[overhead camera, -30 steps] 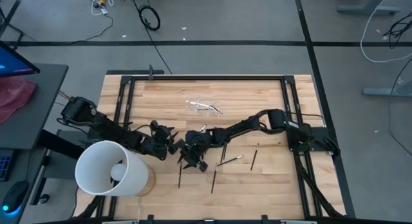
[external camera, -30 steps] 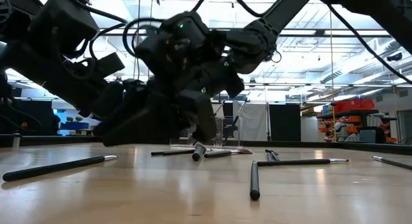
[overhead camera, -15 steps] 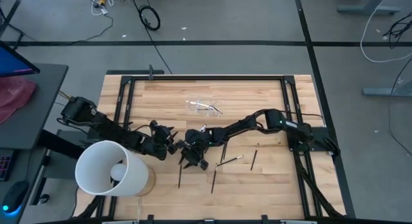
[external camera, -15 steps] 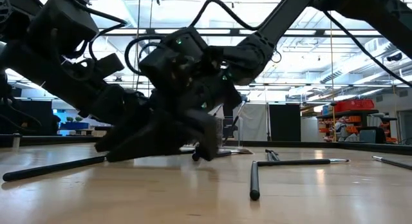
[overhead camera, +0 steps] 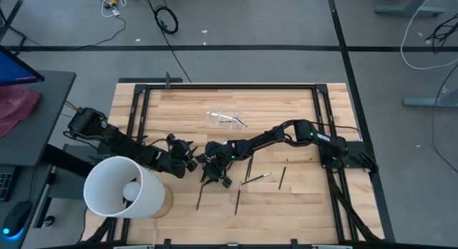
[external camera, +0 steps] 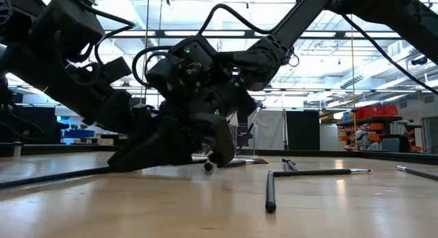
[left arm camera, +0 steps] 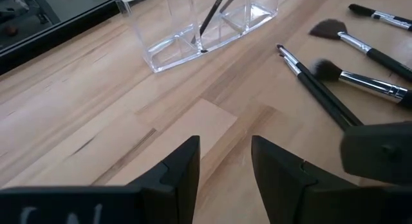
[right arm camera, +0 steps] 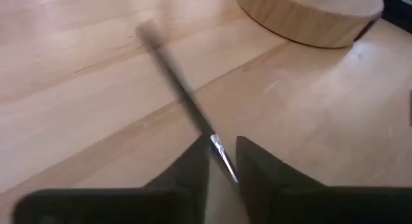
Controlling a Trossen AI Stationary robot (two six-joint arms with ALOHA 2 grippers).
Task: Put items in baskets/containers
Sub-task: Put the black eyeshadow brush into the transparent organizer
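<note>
My right gripper (overhead camera: 212,176) is down on the table's near middle, shut on a thin dark makeup brush (right arm camera: 174,76) whose handle (overhead camera: 201,195) runs toward the near edge. My left gripper (overhead camera: 189,163) stands open just to its left, above bare wood (left arm camera: 224,163). Several other brushes lie flat to the right (overhead camera: 256,177), (overhead camera: 282,174), (overhead camera: 237,200), (external camera: 318,173). The clear holder (overhead camera: 227,118) stands toward the far middle with at least two brushes leaning inside it (left arm camera: 209,18). My right gripper pinches the brush at its silvery ferrule (right arm camera: 217,147) between the two fingers, which come at it slanting down from above and lie across it. The dark handle stretches away from the fingers and lies low along the wood.
A large white bucket (overhead camera: 122,188) on a round wooden base (right arm camera: 309,11) stands at the near left corner, close to both grippers. Two brushes with wide bristles (left arm camera: 360,47) lie near the holder. Black frame rails edge the table (overhead camera: 136,113).
The right gripper has come down onto the table and shifted slightly toward the left gripper, settling over the ferrule end of the brush lying there. The left arm has kept still.
</note>
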